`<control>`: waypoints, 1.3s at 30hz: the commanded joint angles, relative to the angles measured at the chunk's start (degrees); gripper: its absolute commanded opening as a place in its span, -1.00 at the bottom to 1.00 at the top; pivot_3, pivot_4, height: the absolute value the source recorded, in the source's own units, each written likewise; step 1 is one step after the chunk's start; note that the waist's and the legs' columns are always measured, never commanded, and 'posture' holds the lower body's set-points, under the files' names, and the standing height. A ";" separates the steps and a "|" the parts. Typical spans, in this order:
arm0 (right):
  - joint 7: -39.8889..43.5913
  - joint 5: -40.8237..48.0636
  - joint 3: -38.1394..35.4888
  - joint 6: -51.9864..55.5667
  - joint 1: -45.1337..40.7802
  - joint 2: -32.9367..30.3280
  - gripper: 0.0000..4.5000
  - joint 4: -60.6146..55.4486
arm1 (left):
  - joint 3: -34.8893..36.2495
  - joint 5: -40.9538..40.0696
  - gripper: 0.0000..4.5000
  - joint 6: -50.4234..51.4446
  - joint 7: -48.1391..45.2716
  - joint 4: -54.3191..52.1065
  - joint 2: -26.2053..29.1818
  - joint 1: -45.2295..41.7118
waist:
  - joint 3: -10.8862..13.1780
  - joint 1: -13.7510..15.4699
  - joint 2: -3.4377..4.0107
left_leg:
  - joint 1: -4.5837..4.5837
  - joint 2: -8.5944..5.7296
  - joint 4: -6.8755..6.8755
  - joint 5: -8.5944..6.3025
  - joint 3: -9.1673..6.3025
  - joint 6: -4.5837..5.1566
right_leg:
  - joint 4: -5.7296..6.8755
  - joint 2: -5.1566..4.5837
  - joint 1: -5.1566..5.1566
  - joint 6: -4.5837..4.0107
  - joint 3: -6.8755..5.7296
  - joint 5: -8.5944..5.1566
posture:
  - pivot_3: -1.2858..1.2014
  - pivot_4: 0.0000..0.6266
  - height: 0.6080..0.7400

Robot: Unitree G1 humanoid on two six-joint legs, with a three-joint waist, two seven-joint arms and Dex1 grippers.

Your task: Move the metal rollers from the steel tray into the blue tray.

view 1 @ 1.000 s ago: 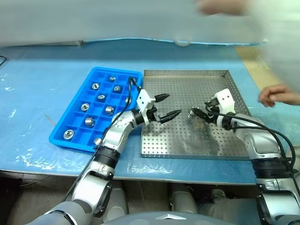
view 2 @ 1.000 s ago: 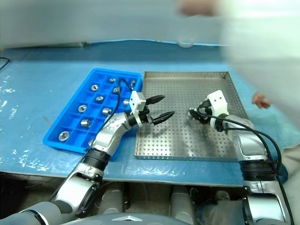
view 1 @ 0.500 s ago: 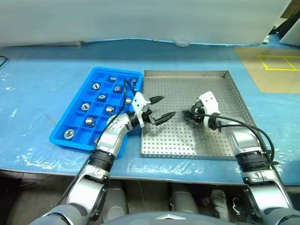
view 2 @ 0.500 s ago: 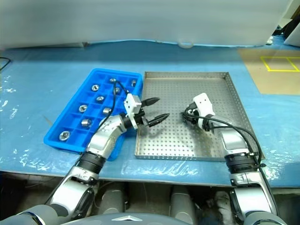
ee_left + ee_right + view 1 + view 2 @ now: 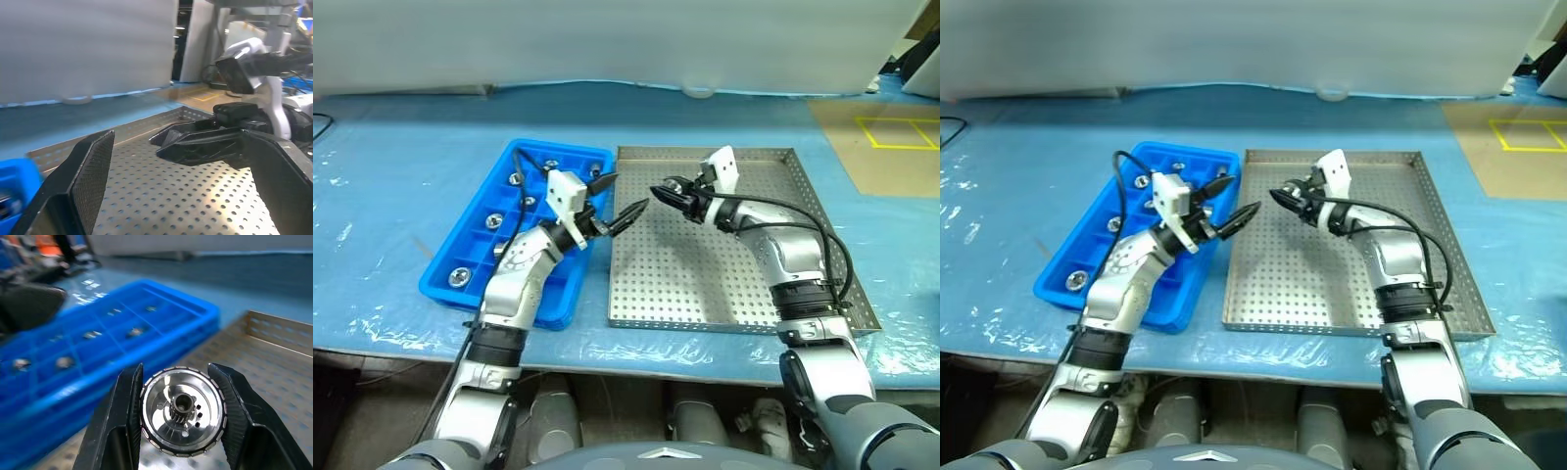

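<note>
Your right gripper (image 5: 180,406) is clamped on one metal roller (image 5: 182,410), a shiny disc with a small toothed hub at its centre, held above the steel tray (image 5: 783,294). From the head camera it hangs over the tray's far-left part, near the rim that meets the blue tray (image 5: 460,245).

Your left gripper (image 5: 619,201) has its fingers spread wide apart and holds nothing; it sits over the seam between the two trays, tips aimed toward 3 o'clock at the right gripper, just apart from it.

The steel tray's perforated floor shows bare; no loose rollers visible on it.

The blue tray lies at 9 o'clock of the steel tray, touching or nearly so. Several of its compartments carry one roller each: one at the near-left corner (image 5: 459,277), one mid-left (image 5: 493,221), one at the far end (image 5: 551,163). The left arm covers part of the grid, so you can't get a full count.
</note>
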 commanded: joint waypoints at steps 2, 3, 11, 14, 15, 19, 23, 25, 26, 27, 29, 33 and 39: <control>9.71 2.14 4.26 -0.80 -4.15 3.07 -0.26 3.54 | 5.34 -5.05 0.93 5.68 4.46 -14.63 3.48 6.85 | 0.01 1.57 -0.01 | -0.02 0.01 -0.01 0.01 -0.04 -0.02 | 0.01 0.00 0.00 -0.02 -0.04 -0.02 | 0.33 -0.52 1.00; 10.76 1.47 5.20 -1.67 -5.07 3.93 -0.26 5.33 | 6.32 -5.49 0.93 6.62 5.41 -17.27 4.41 9.13 | 0.01 1.88 -0.02 | -0.04 0.01 -0.01 0.01 -0.06 -0.02 | 0.00 -0.01 0.00 -0.03 -0.08 -0.03 | 0.35 -0.52 1.00; 21.36 -1.49 11.48 -6.22 -9.61 8.81 -0.26 14.80 | 14.91 -6.55 0.93 9.16 12.27 -30.39 9.11 24.44 | 0.01 7.92 -0.02 | -0.28 0.08 -0.17 0.07 -0.44 -0.16 | 0.00 0.00 -0.04 -0.09 -0.49 -0.17 | 0.55 -0.52 1.00; 25.16 -3.04 13.75 -7.95 -10.60 9.99 -0.26 17.61 | 17.37 -6.65 0.93 9.23 14.23 -33.62 9.95 29.09 | 0.02 10.56 -0.02 | -0.35 0.08 -0.24 0.07 -0.64 -0.18 | 0.00 0.01 0.00 -0.06 -0.65 -0.31 | 0.59 -0.52 1.00; 26.13 -3.27 14.07 -8.24 -10.82 10.29 -0.26 18.21 | 17.75 -6.80 0.93 9.27 14.60 -34.36 10.16 30.15 | 0.02 11.33 -0.02 | -0.38 0.08 -0.28 0.07 -0.74 -0.19 | 0.00 0.02 0.00 -0.08 -0.72 -0.33 | 0.59 -0.52 1.00; 29.52 -3.98 15.32 -7.88 -10.63 10.76 -0.26 18.49 | 18.60 -7.05 0.93 9.36 15.31 -36.09 10.83 33.23 | 0.03 15.50 0.01 | -0.38 0.07 -0.32 0.08 -0.93 -0.22 | 0.02 0.05 0.05 -0.08 -0.78 -0.36 | 0.61 -0.52 1.00; 30.79 -5.07 16.12 -7.78 -8.86 9.46 -0.26 17.25 | 16.70 -6.76 0.93 9.62 16.13 -36.43 10.81 33.29 | 0.04 19.10 0.02 | -0.31 0.02 -0.33 0.08 -1.11 -0.24 | 0.05 0.08 0.12 0.16 -0.76 -0.51 | 0.60 -0.52 1.00; 30.73 -5.09 15.38 -7.42 -8.53 8.28 -0.26 16.85 | 15.32 -6.67 0.93 9.80 16.12 -35.88 10.86 32.46 | 0.05 20.59 0.04 | -0.29 0.02 -0.33 0.12 -1.30 -0.30 | 0.08 0.11 0.19 0.19 -0.73 -0.52 | 0.58 -0.52 1.00; 30.51 -5.09 14.82 -7.19 -8.45 7.49 -0.26 16.65 | 14.58 -6.65 0.93 9.83 16.03 -35.41 10.82 31.95 | 0.05 21.20 0.05 | -0.29 0.01 -0.34 0.14 -1.38 -0.35 | 0.10 0.10 0.23 0.23 -0.69 -0.55 | 0.57 -0.52 1.00; 30.30 -5.09 14.48 -7.01 -8.42 7.01 -0.26 16.49 | 14.18 -6.71 0.93 9.81 15.95 -35.06 10.85 31.64 | 0.05 21.80 0.06 | -0.27 0.00 -0.34 0.15 -1.41 -0.36 | 0.12 0.11 0.23 0.24 -0.65 -0.55 | 0.57 -0.52 1.00; 30.25 -5.01 14.16 -6.52 -8.18 5.90 -0.26 15.87 | 13.32 -6.46 0.93 9.67 15.61 -34.21 11.09 31.03 | 0.05 22.21 0.06 | -0.22 -0.02 -0.33 0.17 -1.49 -0.39 | 0.18 0.11 0.27 0.25 -0.56 -0.55 | 0.55 -0.52 1.00; 30.11 -4.76 13.58 -4.65 -5.96 1.88 -0.26 11.56 | 10.49 -5.93 0.93 8.95 14.60 -30.90 10.65 27.89 | 0.04 22.70 0.07 | -0.08 -0.02 -0.34 0.20 -1.52 -0.44 | 0.23 0.12 0.34 0.25 -0.47 -0.52 | 0.50 -0.52 1.00; 27.82 -4.40 12.17 -2.43 -3.27 -0.73 -0.26 6.53 | 5.89 -4.63 0.93 8.02 12.52 -26.19 10.13 22.80 | 0.04 21.51 0.07 | 0.00 -0.02 -0.28 0.29 -1.52 -0.58 | 0.26 0.21 0.31 -0.06 -0.45 -0.30 | 0.45 -0.52 1.00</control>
